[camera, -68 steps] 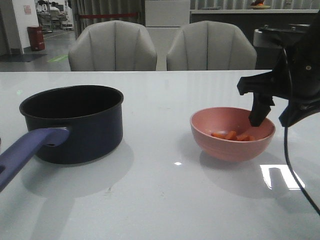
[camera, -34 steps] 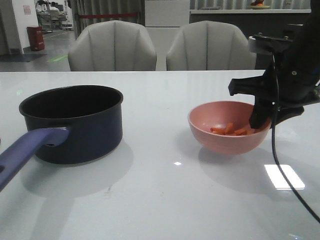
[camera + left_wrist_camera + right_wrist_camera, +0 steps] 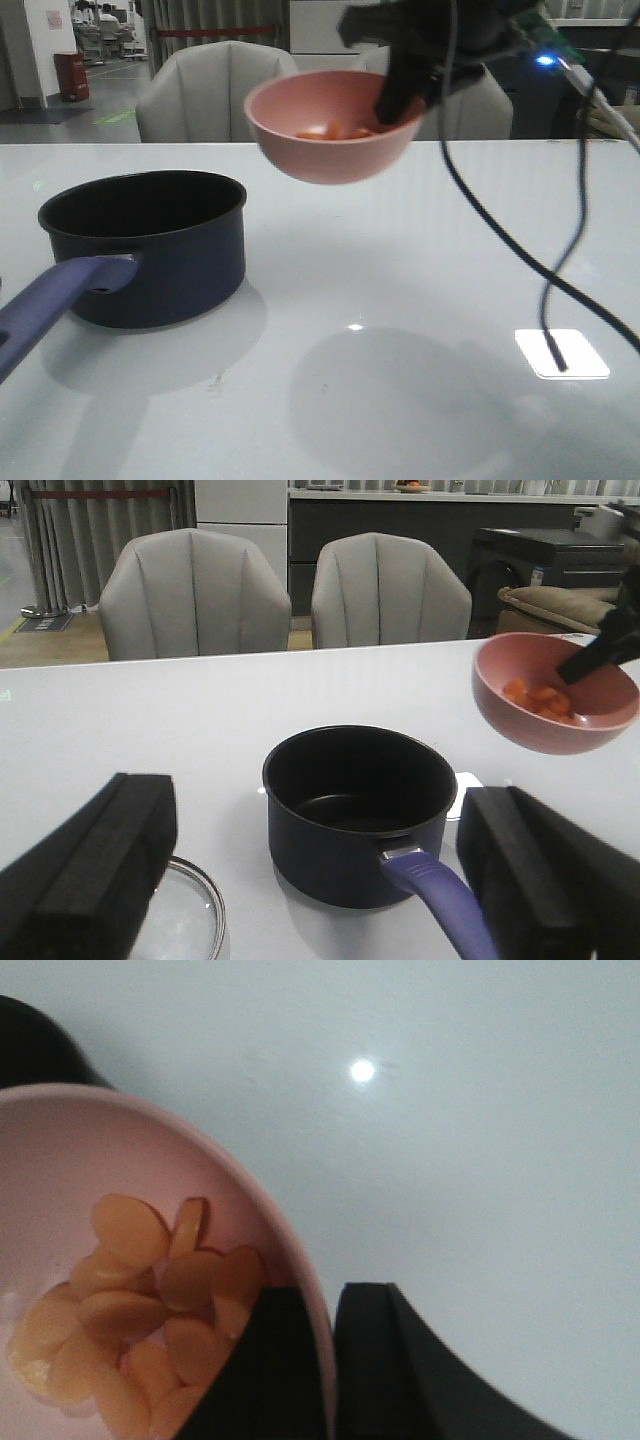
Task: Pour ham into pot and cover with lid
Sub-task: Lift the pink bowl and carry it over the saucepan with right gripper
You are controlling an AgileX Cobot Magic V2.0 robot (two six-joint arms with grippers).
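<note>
The dark navy pot (image 3: 145,245) stands on the left of the white table, its purplish-blue handle (image 3: 50,305) pointing toward the front edge. Its black inside (image 3: 355,785) holds nothing. My right gripper (image 3: 400,95) is shut on the rim of a pink bowl (image 3: 335,125), held high in the air to the right of the pot. One finger is inside the rim (image 3: 280,1230) and one outside. Orange-pink ham (image 3: 150,1290) lies in the bowl. The glass lid (image 3: 185,920) lies flat beside the pot, only partly in the left wrist view. My left gripper (image 3: 320,815) stands open near the handle's end.
Two grey chairs (image 3: 225,90) stand behind the table's far edge. A black cable (image 3: 520,250) hangs from the right arm down over the right side of the table. A bright light patch (image 3: 560,352) reflects off the tabletop there.
The right gripper has lifted the pink bowl off the table and carried it up and to the left, toward the pot. The pot has not moved.
</note>
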